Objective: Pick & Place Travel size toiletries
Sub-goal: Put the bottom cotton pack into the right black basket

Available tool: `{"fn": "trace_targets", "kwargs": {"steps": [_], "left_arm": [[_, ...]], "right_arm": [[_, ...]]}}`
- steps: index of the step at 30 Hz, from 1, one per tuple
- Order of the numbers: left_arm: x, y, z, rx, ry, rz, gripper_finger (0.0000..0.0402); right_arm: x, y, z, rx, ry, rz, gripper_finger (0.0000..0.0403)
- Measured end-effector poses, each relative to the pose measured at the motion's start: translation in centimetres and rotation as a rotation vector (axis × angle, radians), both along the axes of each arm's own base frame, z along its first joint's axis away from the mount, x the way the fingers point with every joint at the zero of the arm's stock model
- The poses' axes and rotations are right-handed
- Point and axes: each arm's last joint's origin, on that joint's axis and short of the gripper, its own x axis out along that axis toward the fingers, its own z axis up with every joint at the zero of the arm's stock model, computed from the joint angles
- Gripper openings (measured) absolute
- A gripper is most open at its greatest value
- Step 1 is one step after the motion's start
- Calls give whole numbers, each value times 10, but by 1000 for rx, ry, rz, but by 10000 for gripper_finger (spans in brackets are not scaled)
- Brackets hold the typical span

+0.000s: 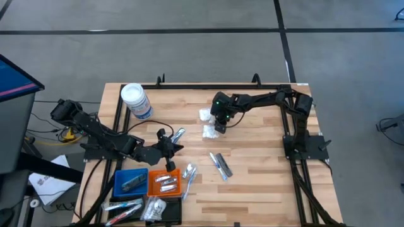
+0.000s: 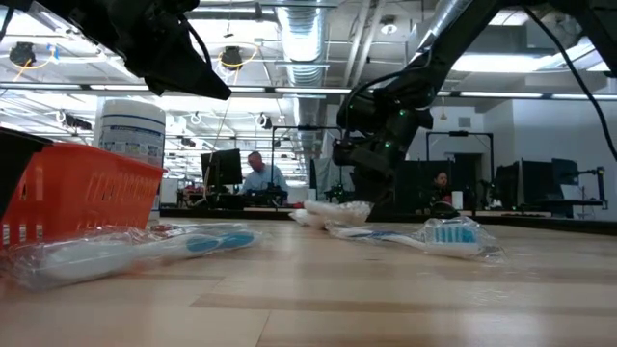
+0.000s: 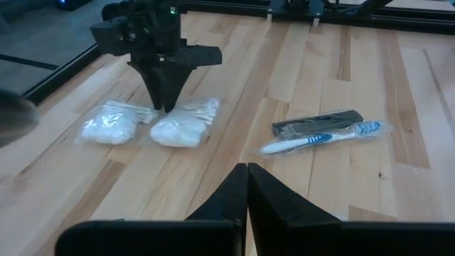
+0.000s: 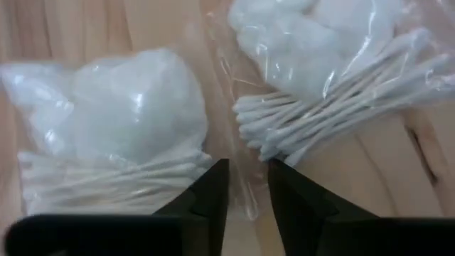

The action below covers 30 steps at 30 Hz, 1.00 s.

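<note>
High cam looks down at a slant, low cam level across table (image 2: 386, 289); both wrist cams share, probably, same white packets (image 3: 149, 124).

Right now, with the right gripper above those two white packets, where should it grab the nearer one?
The right gripper hangs over the seam between the two packets. I'd take the right-hand packet from straight above, by its loose clear wrapper near the cotton swabs. It lies flat, so a sideways approach finds little to pinch.

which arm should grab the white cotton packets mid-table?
Right. The right gripper hangs directly over the two white packets, fingers slightly apart. The left gripper, shut, sits off toward the trays.
</note>
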Motion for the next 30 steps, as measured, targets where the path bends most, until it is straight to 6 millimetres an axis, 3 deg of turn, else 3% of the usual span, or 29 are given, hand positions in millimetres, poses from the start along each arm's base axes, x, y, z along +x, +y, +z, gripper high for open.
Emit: {"fn": "trace_targets", "kwargs": {"steps": [4, 6, 14, 23, 30], "left_arm": [[0, 0, 0, 0, 0, 0, 2], [0, 0, 0, -4, 2, -6, 2], [0, 0, 0, -9, 4, -14, 2], [0, 0, 0, -13, 1, -9, 2], [-2, 8, -7, -16, -4, 75, 2]], "right_arm": [[-1, 1, 1, -11, 22, 43, 23], [0, 1, 2, -18, 22, 58, 9], [4, 13, 32, -91, -49, 88, 2], [5, 60, 81, -221, -159, 189, 1], [5, 90, 102, -262, -225, 264, 0]]}}
